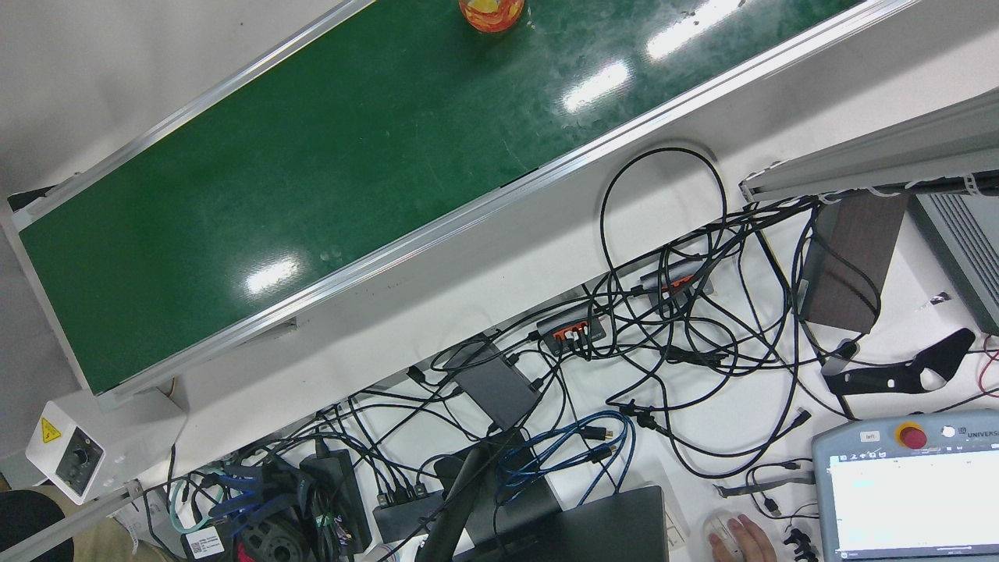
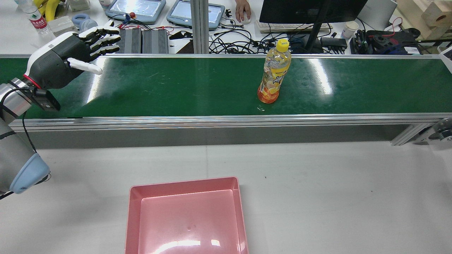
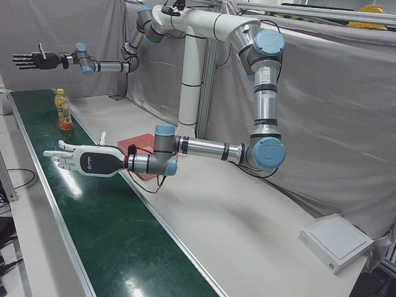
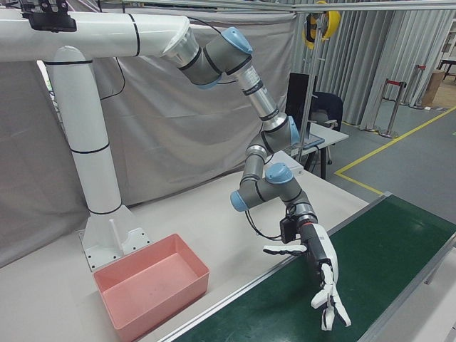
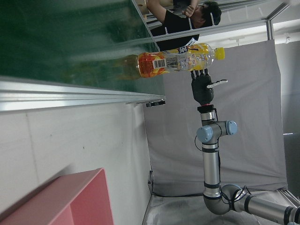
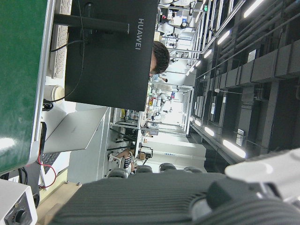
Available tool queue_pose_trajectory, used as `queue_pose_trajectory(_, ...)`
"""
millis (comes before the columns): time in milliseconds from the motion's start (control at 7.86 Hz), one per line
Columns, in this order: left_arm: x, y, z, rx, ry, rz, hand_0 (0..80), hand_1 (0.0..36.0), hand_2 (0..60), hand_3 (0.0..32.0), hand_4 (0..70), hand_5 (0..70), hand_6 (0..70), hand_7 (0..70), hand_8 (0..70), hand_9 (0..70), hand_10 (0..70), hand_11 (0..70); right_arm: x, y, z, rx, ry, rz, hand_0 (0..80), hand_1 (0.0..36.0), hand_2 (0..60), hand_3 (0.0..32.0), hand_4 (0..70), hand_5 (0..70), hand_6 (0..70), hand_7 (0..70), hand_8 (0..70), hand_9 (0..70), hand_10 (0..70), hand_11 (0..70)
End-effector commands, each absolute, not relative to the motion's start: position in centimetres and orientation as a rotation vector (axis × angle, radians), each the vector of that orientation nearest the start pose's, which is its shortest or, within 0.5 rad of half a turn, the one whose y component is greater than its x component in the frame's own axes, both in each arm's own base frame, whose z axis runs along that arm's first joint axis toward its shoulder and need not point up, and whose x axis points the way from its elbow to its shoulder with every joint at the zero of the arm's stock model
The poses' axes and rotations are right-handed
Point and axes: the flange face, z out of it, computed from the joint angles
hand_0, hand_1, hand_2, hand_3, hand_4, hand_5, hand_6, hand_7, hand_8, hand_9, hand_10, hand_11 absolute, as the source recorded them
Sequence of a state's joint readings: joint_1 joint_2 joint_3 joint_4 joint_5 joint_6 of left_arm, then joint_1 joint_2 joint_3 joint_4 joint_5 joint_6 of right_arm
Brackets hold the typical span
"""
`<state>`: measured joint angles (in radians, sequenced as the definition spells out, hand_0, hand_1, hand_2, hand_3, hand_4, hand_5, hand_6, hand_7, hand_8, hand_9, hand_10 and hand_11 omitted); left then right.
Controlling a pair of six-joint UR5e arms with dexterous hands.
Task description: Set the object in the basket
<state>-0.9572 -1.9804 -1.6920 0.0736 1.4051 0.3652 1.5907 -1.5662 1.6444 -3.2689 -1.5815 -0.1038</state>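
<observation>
Nothing placed yet. Your left hand [image 2: 76, 46] is hovering spread and empty, upper left of rear view; yellow-capped orange drink bottle [image 2: 274, 72] is standing upright on green conveyor belt [image 2: 176, 84], centre-right; pink plastic basket [image 2: 187, 215] is sitting empty, bottom centre. Right hand [image 3: 31, 60] is likewise splayed, idle.

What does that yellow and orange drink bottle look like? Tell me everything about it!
The clear plastic drink bottle has a yellow screw cap, a yellow picture label around its middle, and orange drink showing near the bottom. The left hand view also shows a barcode on the label. It stands upright and closed on the green conveyor belt, nearer the belt's robot-side edge. Only the belt touches it. No hand holds it, and it is not in the pink basket.
</observation>
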Motion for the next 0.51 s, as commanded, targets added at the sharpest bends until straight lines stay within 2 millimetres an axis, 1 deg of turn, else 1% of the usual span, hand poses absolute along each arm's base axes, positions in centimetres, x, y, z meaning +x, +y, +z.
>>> queue_pose_trajectory(0, 24.59, -60.92, 39.99, -0.173, 2.380, -1.403, 52.2, 14.3, 0.2, 2.0, 13.2, 27.2, 1.9, 2.1, 11.2, 11.8, 9.7, 15.6, 14.19, -48.48, 66.13, -0.125, 2.211, -2.324, 0.0, 0.0, 0.0, 0.0, 0.0, 0.0, 0.0, 0.0, 0.0, 0.0, 0.0, 0.0)
queue_pose_trajectory(382, 24.59, -60.92, 39.99, -0.171, 2.380, -1.402, 52.4, 14.2, 0.0, 2.0, 13.3, 26.7, 1.9, 1.9, 11.1, 11.6, 9.6, 15.5, 14.19, -48.48, 66.13, -0.123, 2.211, -2.323, 0.0, 0.0, 0.0, 0.0, 0.0, 0.0, 0.0, 0.0, 0.0, 0.0, 0.0, 0.0)
